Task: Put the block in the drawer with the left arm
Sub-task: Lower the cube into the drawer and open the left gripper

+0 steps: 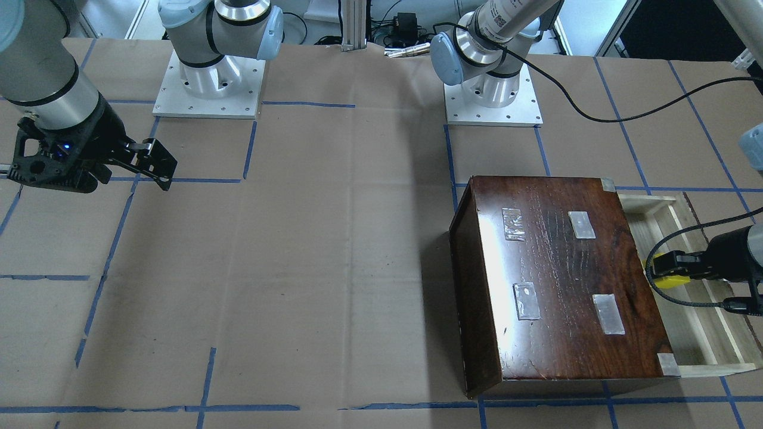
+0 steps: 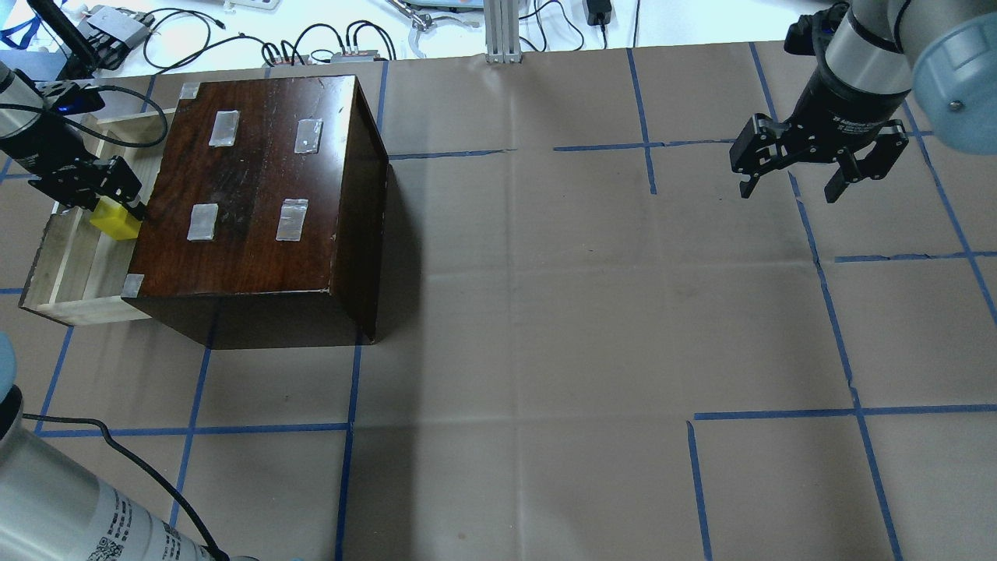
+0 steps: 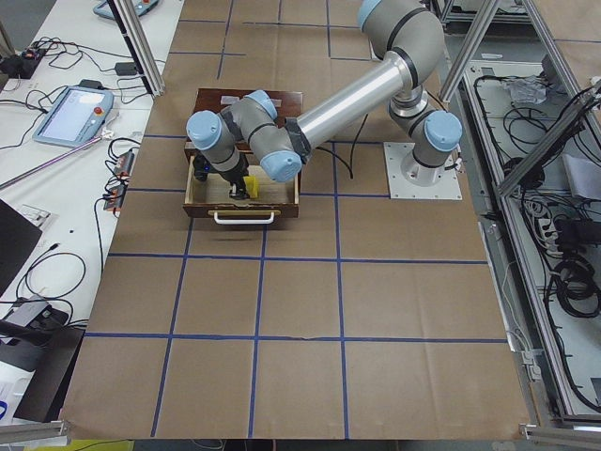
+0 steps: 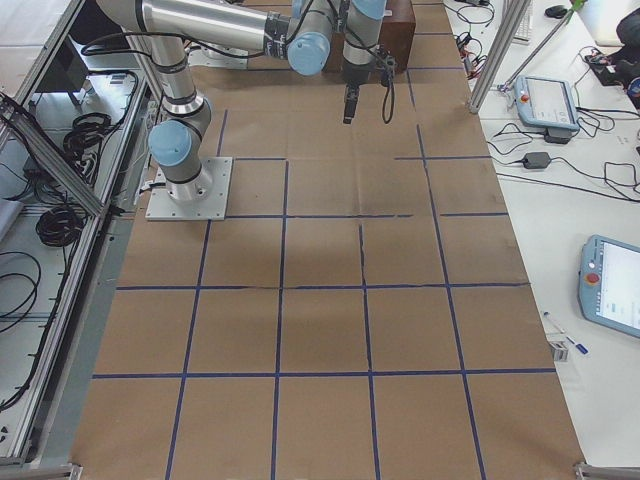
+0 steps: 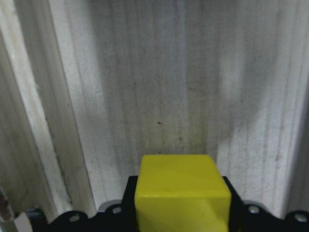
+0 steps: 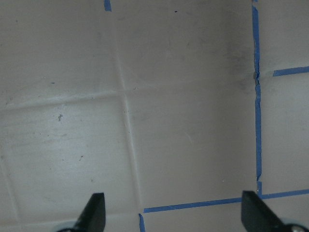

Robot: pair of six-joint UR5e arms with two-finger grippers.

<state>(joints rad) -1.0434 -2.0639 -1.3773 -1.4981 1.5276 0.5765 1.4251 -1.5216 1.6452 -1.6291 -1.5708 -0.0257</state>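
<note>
Block (image 2: 115,220), small and bright yellow, sits pinched between the jaws of the left gripper (image 2: 109,212) over the pale wooden drawer (image 2: 86,308), which is pulled out from the left side of the dark-brown box (image 2: 257,179). The left arm (image 2: 27,140) reaches down into the open drawer just beside the box's edge. The wrist camera shows the cube above the bare drawer floor, with the black jaws pressed against its sides. Whether the block touches the wood below cannot be told. Four clear tape patches (image 2: 223,128) lie on the glossy top of the box, and grey tape marks its corners on the drawer side. To the right of the box stretches the brown paper worktop (image 2: 545,312), crossed by blue tape lines (image 2: 779,414). Well apart from the box, at the far right, the right gripper (image 2: 788,191) hangs above the paper, its jaws spread wide and holding nothing.
</note>
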